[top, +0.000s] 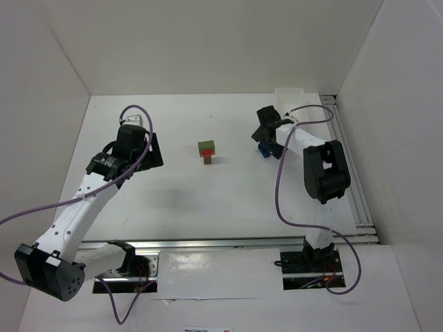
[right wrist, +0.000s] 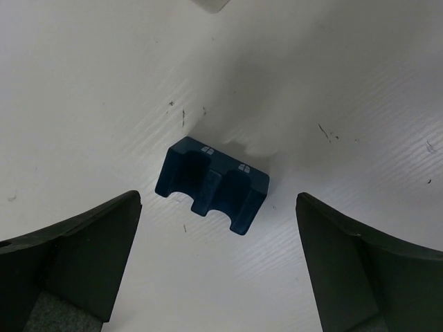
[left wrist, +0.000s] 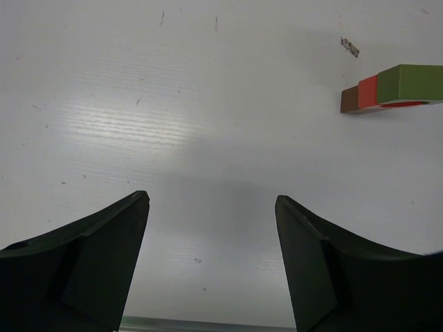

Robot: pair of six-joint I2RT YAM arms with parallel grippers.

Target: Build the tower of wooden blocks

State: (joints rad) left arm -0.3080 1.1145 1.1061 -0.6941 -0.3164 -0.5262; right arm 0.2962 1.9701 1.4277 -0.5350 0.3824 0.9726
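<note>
1. The white table [top: 208, 207] is carrying everything, with both arms bolted at its near edge.
2. The left arm [top: 76, 214] is stretching forward over the left half of the table, and the right arm [top: 325, 173] is bending over the far right part.
3. The left gripper [left wrist: 211, 200] is hovering over bare table with its jaws standing wide apart and nothing between them. It is sitting well to the left of the tower.
4. The right gripper [right wrist: 218, 197] is hanging directly above the blue block, its jaws spread fully wide on either side of it and touching nothing.
5. The tower [top: 207, 151] is standing near the middle of the table, between the two grippers. Its layers are showing brown, then red, then green in the left wrist view.
6. The blue block [right wrist: 211, 183], with two notches cut into it, is lying alone on the table, well to the right of the tower.
</note>
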